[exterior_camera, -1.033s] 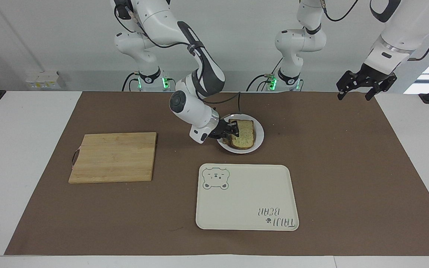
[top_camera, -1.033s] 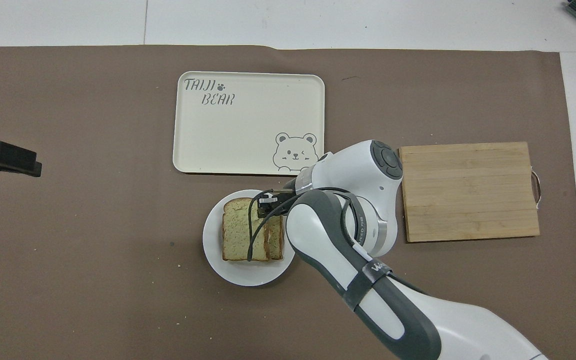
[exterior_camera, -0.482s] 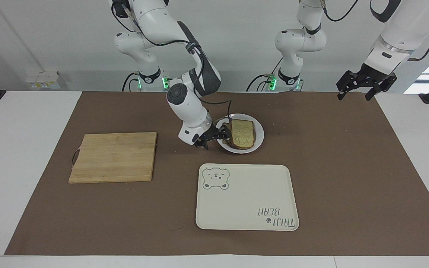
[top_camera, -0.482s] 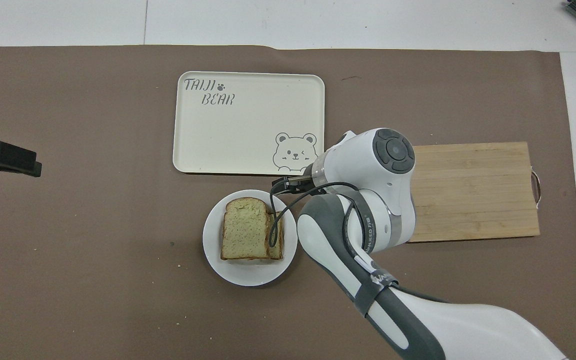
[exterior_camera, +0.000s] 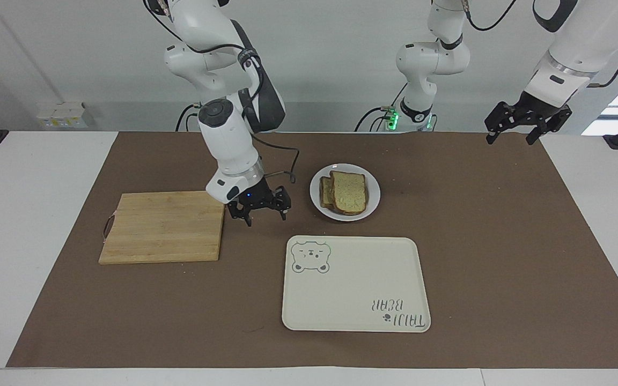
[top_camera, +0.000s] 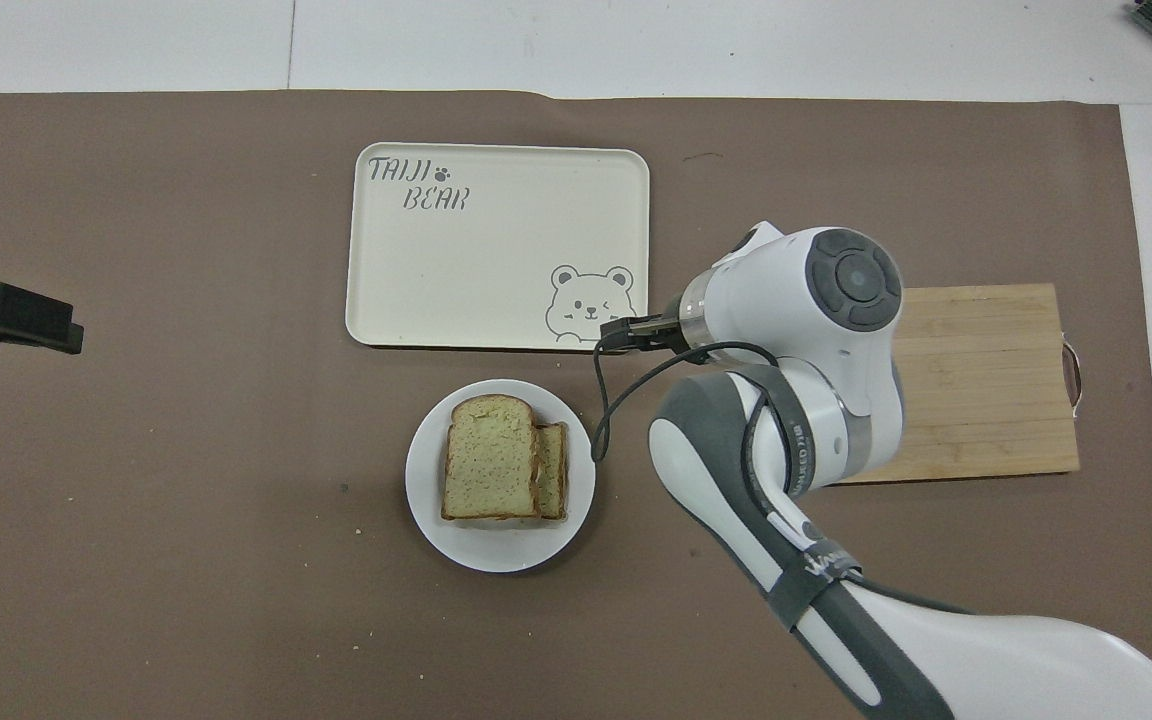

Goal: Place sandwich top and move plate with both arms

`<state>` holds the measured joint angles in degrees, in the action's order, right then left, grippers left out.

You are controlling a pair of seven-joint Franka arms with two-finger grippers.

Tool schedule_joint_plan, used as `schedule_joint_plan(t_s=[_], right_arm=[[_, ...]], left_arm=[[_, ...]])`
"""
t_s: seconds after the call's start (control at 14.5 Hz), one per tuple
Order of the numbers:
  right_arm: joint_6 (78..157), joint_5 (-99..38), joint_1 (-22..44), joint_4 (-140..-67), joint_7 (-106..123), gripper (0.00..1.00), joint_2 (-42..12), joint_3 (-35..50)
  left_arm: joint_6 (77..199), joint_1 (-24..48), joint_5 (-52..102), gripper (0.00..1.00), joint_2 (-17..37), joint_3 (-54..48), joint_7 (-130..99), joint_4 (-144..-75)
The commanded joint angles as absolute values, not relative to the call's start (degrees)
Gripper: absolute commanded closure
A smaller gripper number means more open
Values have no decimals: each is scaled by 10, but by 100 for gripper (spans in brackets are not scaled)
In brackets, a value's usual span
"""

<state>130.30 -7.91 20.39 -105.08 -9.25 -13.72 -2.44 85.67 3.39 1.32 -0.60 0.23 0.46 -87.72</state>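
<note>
Facing view: the bread top (exterior_camera: 350, 192), a pale speckled slice with brown crust, lies flat on a lower slice (exterior_camera: 327, 192) that sticks out toward the right arm's end. Both sit on the white plate (exterior_camera: 372, 188), which is nearer the robots than the tray (exterior_camera: 355, 284). The right gripper (exterior_camera: 259, 210) hangs empty, its fingers spread, over the mat between the board (exterior_camera: 163, 227) and the plate. The left gripper (exterior_camera: 523, 126) waits with fingers apart over the mat's edge at its own end.

Overhead view: the bread top (top_camera: 489, 458) has 1 rounded end toward the tray (top_camera: 476, 260). The plate (top_camera: 499, 550) rings both slices. The right gripper's (top_camera: 624, 331) tip shows, by the tray's bear corner.
</note>
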Motion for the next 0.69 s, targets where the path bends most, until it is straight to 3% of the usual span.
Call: schedule_joint_plan(t_s=[0.0,0.21,0.62], right_arm=[[1254,-33,180,-1031,-98,0,-118,-18],[1170,-31,172,-986,-98,0,-109,-25],[1114,-28,120,-983,-92,0,-36,-26]], left_arm=[[845,32,18,0,-4,3,10,-868],[845,32,18,0,-4,3,10,-867],[845,32,18,0,-4,3,10,-868]])
